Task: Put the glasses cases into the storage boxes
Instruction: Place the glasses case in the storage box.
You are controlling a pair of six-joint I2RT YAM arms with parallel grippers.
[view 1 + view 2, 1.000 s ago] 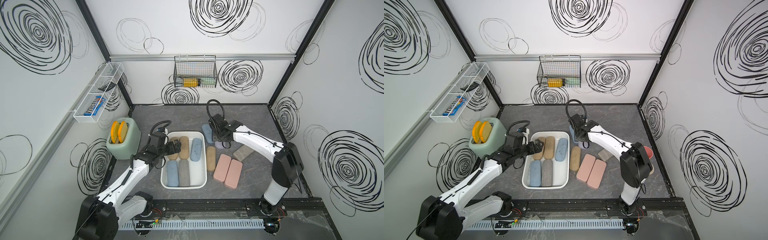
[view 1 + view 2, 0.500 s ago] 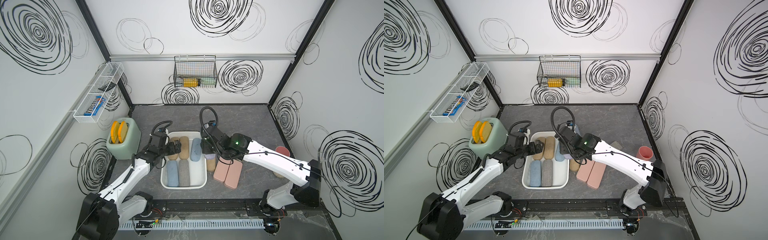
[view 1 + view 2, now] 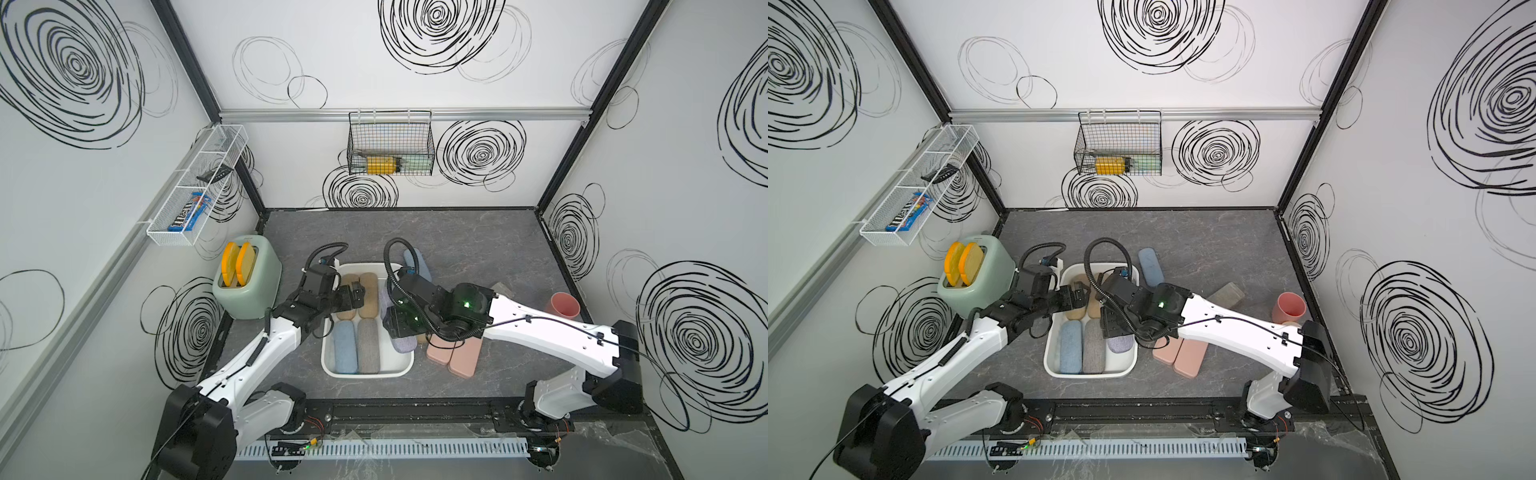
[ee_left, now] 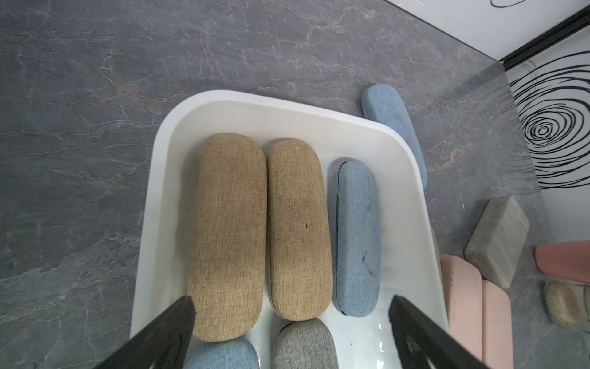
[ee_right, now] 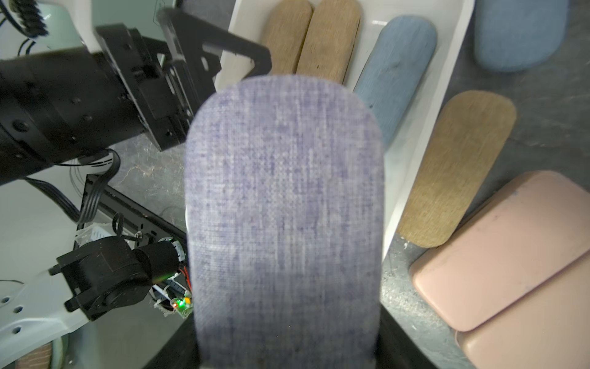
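Top views both show a grey worktop [image 3: 457, 241]. A green toaster [image 3: 247, 286] stands at its left edge. Next comes the left gripper [image 3: 353, 297]. It hangs over the far left part of the white box [image 3: 368, 373]. Its fingers [image 4: 178, 319] are spread wide with nothing in them.

The white box sits in the middle, near the front edge. Two tan cases [image 4: 228, 236] lie side by side at its far end, with a blue case [image 4: 356, 236] next to them. A second blue case [image 3: 345, 347] and a grey case [image 3: 369, 345] lie at the near end.

The right gripper [image 3: 401, 332] pinches a lilac case [image 5: 284, 207] by one end and holds it over the right side of the box. A third tan case [image 5: 456, 166] lies on the worktop just beside the box's right wall. Two pink cases [image 3: 453, 353] touch each other beside it. A third blue case [image 3: 1151, 268] lies by the box's far right corner. A grey-beige case [image 3: 1225, 294] sits further right. A pink cup [image 3: 562, 305] is near the right edge.
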